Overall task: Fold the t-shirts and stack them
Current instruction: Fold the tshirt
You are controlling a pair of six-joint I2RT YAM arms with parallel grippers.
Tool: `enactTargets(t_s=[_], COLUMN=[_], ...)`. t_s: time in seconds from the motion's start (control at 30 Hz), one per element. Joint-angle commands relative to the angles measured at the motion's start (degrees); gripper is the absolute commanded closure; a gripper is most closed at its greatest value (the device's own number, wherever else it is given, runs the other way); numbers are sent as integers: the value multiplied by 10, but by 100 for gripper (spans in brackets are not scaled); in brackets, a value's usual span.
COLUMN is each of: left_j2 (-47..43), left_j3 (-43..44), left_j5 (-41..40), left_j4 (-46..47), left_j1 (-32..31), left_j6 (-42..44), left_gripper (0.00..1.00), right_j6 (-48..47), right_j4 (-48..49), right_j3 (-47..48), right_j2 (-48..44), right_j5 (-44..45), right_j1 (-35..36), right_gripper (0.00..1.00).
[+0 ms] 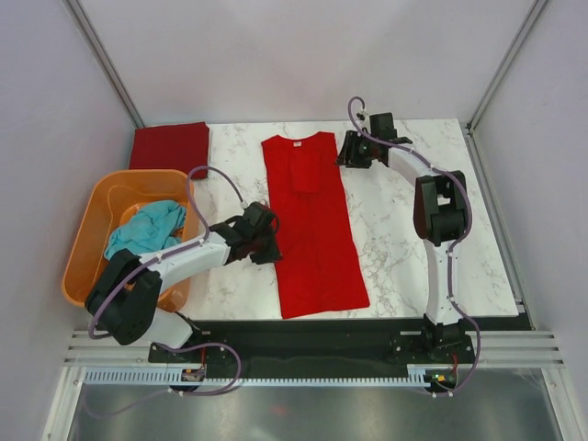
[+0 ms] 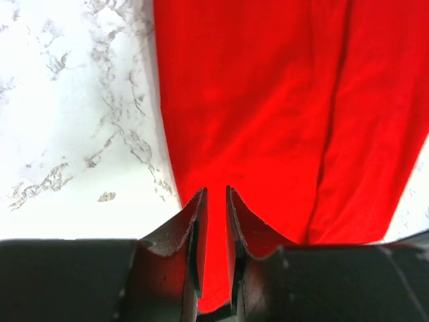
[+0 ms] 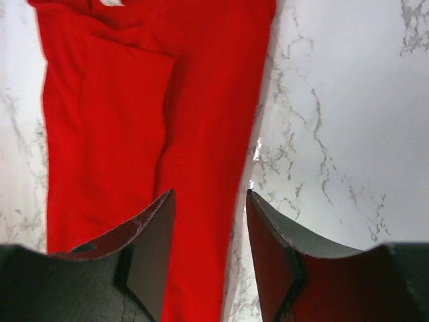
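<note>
Sleeves are in and the bright red cloth t-shirt lies as a long strip; the crosswise fold looks next, needing both hem corners pinched.
Left gripper: fingers a slit apart, empty, the shirt's edge just ahead of and under the tips. Right gripper: wider, empty, one finger over cloth near the collar end, the other over bare marble table. Well beyond the left fingers, a folded maroon cloth shirt.
</note>
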Motion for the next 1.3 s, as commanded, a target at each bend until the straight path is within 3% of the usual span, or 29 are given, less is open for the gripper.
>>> enactTargets(t_s=[0.0, 0.27, 0.47, 0.73, 1.03, 1.17, 1.2, 1.27], left_j2=[-30, -78, -69, -33, 11, 24, 26, 25], left_j3=[17, -10, 8, 90, 118, 138, 142, 143], left_j5=[23, 84, 106, 165, 171, 177, 178, 175], left_j4=[-14, -16, -19, -33, -34, -34, -33, -35], left_j1=[-3, -4, 13, 76, 79, 79, 79, 79], left_j6=[42, 45, 72, 123, 146, 167, 171, 179], left_gripper=[76, 74, 73, 73, 73, 73, 73, 73], right_j6=[-23, -29, -18, -2, 55, 67, 66, 70], right_j4=[-8, -10, -9, 17, 55, 70, 68, 67], right_j3=[36, 107, 125, 152, 182, 195, 201, 201], right_j2=[29, 103, 123, 144, 185, 204, 205, 201], right_j5=[21, 33, 96, 52, 25, 40, 54, 92], right_j1=[1, 3, 2, 0, 0, 0, -2, -8], right_gripper=[46, 49, 61, 64, 66, 83, 95, 100])
